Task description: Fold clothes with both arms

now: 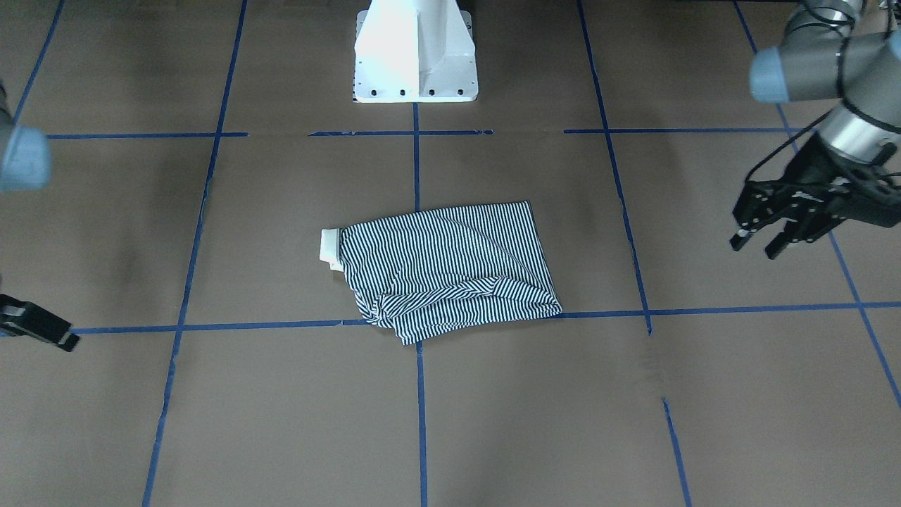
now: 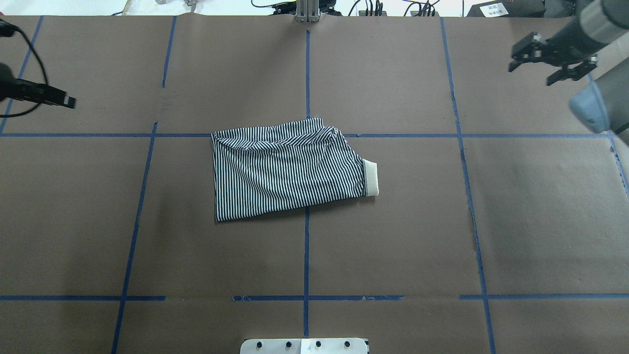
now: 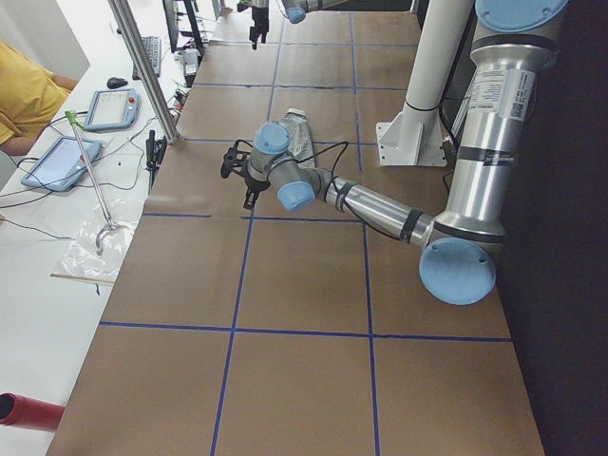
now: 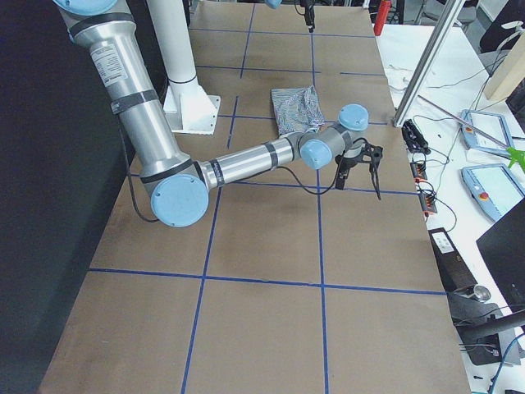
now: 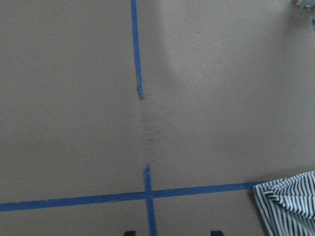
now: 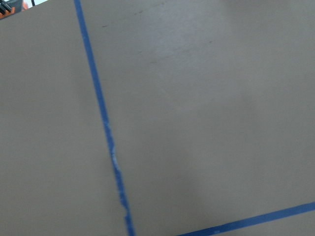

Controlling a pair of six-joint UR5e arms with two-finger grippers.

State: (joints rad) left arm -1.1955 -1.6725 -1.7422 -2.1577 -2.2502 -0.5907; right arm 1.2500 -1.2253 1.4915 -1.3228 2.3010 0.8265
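Pedestal [image 1: 415, 53] nearest, then the folded striped polo shirt [image 1: 447, 271], collar toward the right gripper [image 2: 530, 74], hem toward the left gripper [image 1: 753, 248]; both spread, empty, well apart from it. Only the left wrist camera catches a shirt corner.

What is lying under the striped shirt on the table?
The striped shirt lies on the brown paper. Two blue tape lines run under it and come out beyond; their crossing is covered, as are the shirt's lower folded layers.
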